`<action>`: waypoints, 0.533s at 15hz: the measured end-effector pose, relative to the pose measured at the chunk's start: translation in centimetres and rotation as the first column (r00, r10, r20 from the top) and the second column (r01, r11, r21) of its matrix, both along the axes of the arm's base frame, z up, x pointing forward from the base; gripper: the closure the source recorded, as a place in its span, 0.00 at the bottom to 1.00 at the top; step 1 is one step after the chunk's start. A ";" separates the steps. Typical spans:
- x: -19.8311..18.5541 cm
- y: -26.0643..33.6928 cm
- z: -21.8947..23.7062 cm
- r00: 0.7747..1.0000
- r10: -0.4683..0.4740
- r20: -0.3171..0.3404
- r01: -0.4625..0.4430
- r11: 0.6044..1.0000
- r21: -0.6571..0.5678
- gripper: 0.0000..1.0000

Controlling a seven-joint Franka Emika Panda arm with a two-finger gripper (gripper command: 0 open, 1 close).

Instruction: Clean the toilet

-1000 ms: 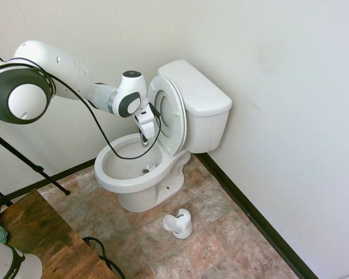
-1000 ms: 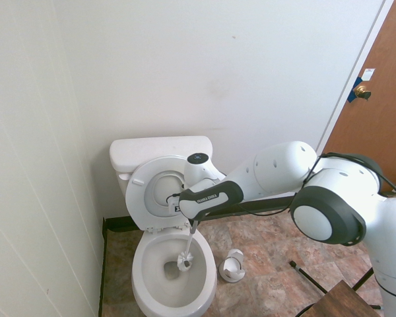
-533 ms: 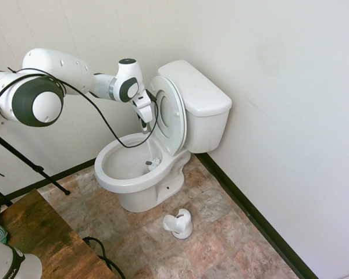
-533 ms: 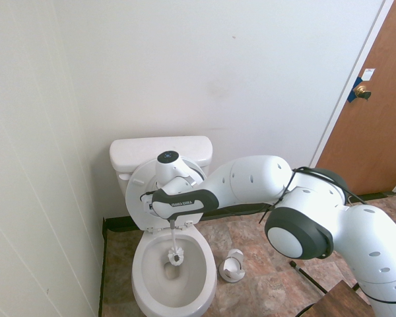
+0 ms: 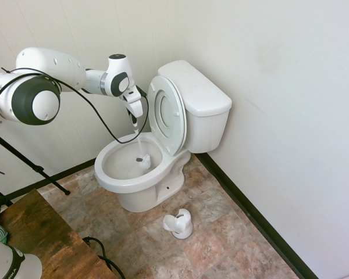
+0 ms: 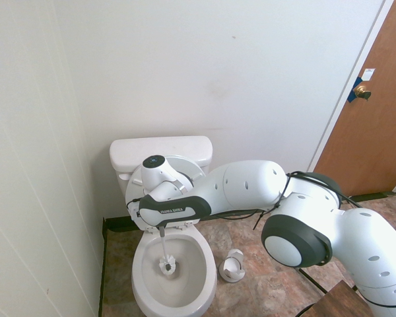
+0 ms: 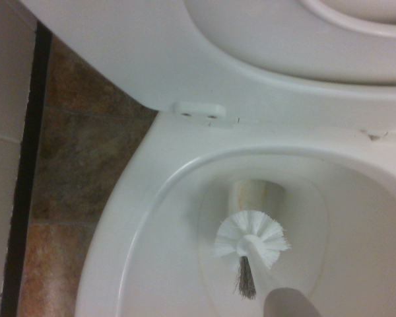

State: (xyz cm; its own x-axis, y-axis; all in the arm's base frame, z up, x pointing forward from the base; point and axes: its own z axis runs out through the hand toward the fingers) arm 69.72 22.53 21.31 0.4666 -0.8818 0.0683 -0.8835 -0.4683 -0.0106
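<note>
One glossy ceramic toilet [image 5: 163, 145] stood in the corner, its oval seat and lid raised against the boxy tank. Directly above its bowl the gripper [image 5: 134, 121] pointed down, clamped on a thin white brush [image 6: 165, 263] whose round bristled head sat inside.

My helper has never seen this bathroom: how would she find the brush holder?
Start at the large white ceramic toilet in the corner. On the brown stone-patterned tile floor in front of its base stands a small white plastic brush holder. It's the only loose item there, and it's empty.
</note>
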 end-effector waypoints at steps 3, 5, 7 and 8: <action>-2.3 -0.4 2.4 1.000 0.003 -0.019 -0.003 1.000 0.003 1.00; -3.8 -1.2 5.2 1.000 0.000 -0.013 0.000 1.000 0.007 1.00; -5.1 -2.5 8.5 1.000 -0.007 0.002 0.007 1.000 0.005 1.00; -5.8 -3.4 10.2 1.000 -0.010 0.007 0.010 1.000 0.001 1.00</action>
